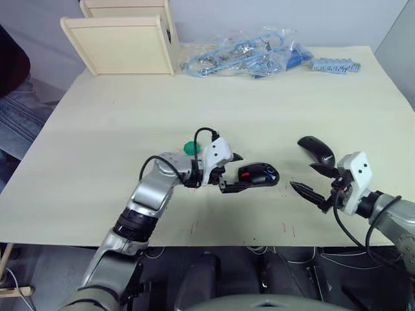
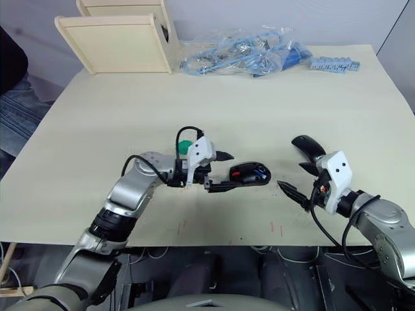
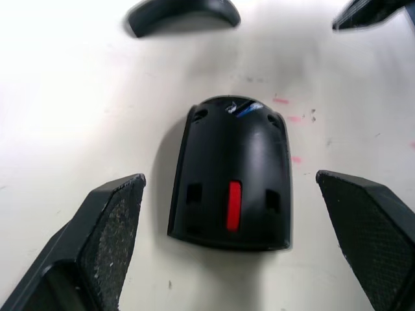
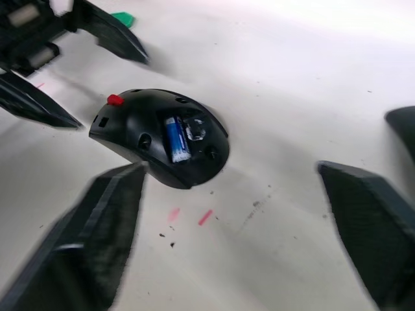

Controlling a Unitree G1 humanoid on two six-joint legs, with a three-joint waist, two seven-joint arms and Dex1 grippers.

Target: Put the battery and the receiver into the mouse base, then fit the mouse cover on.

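The black mouse base (image 1: pixel 259 175) lies on the table near the front middle, its left end showing a red tab. The blue-and-white battery (image 4: pixel 176 138) sits inside it. I cannot make out the receiver; it is hidden. My left gripper (image 1: pixel 233 172) stands open just left of the base, one finger on either side of its end and neither touching it (image 3: pixel 230 184). The glossy black mouse cover (image 1: pixel 316 150) lies to the right, beyond my right gripper (image 1: pixel 313 181). That gripper is open and empty, pointing at the base from a short way off.
A green round disc (image 1: pixel 190 148) lies behind my left wrist. A wooden box (image 1: pixel 123 42) stands at the back left. Plastic bags of blue parts (image 1: pixel 246 55) and a blue strip (image 1: pixel 336 65) lie along the back edge. A person (image 1: pixel 13 97) sits at the left.
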